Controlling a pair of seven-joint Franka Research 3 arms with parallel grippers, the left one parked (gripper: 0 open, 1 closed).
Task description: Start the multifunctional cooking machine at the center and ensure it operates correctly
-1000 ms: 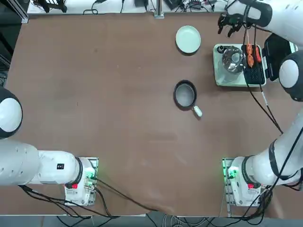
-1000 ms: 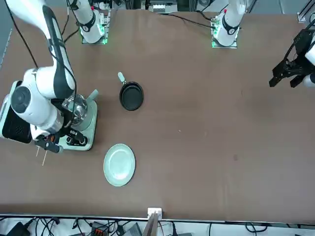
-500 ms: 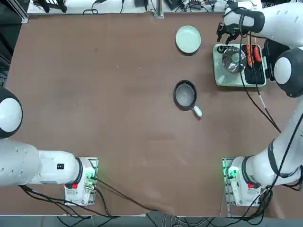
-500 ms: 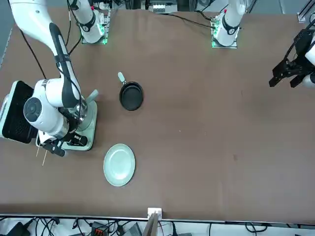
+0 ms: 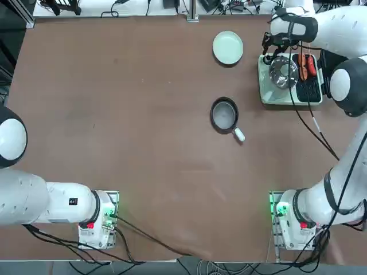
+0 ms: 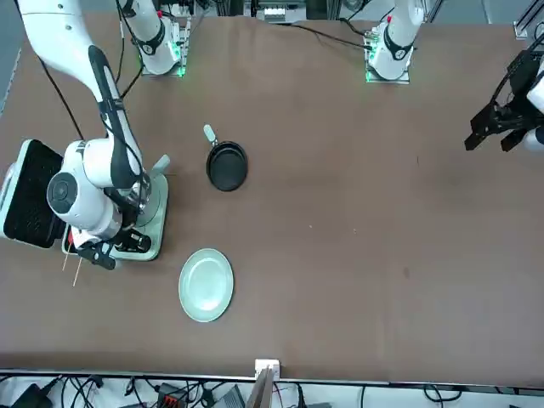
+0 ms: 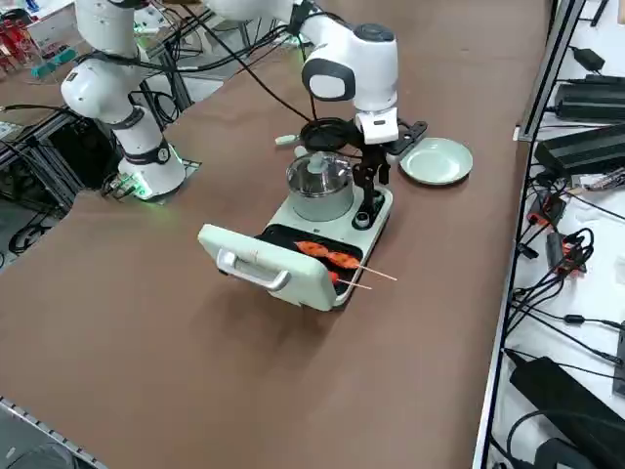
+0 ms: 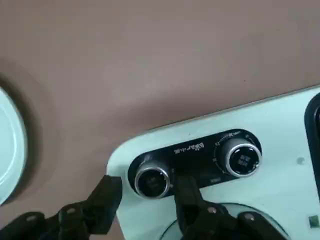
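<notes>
The multifunctional cooking machine [image 5: 288,80] stands at the far right of the table [image 5: 126,114], right of the green plate [image 5: 227,47]. The right gripper [image 8: 145,192] hangs low over its control panel, fingers [image 8: 107,195] open on both sides of one knob [image 8: 151,181], not yet closed on it.

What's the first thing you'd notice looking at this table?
The right gripper hangs open over the cooking machine at the table's far right corner, its fingers on either side of one of the two knobs. Orange skewers lie on the machine's grill beside the shiny pot. A small frying pan sits mid-table.
</notes>
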